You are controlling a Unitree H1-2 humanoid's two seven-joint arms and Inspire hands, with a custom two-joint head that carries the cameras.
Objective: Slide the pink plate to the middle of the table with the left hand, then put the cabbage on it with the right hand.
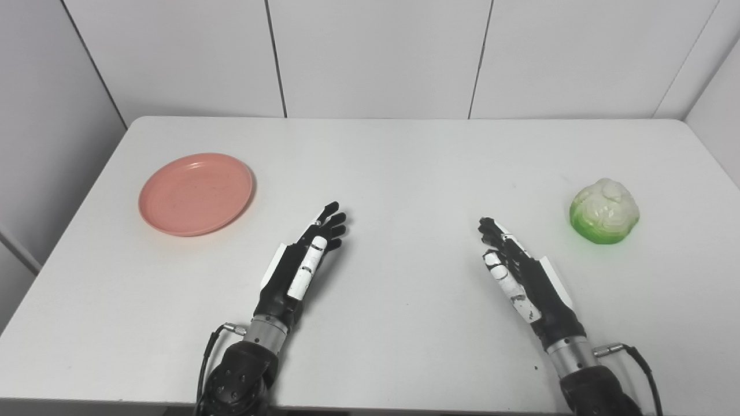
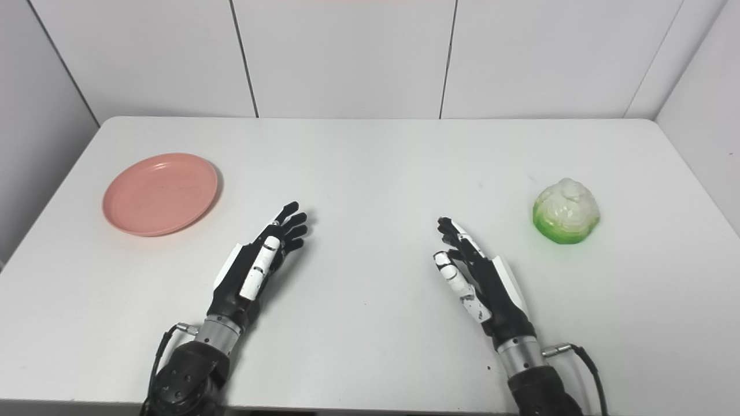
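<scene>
Both hands hover empty, fingers extended: left hand (image 1: 303, 260) aims toward one o'clock, right hand (image 1: 520, 271) toward eleven. The round pink plastic plate (image 1: 195, 193) waits at ten o'clock, the green-white cabbage (image 1: 605, 211) at three; nothing started.

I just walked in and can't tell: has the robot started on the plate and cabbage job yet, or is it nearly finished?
Nothing looks done yet. The pink plate still sits on the table's left side, not the middle, and it is empty. The cabbage rests on the right side. Nothing is in hand: the left hand and right hand are both open over the table, touching neither. Both steps remain: sliding the plate, then placing the cabbage.
</scene>
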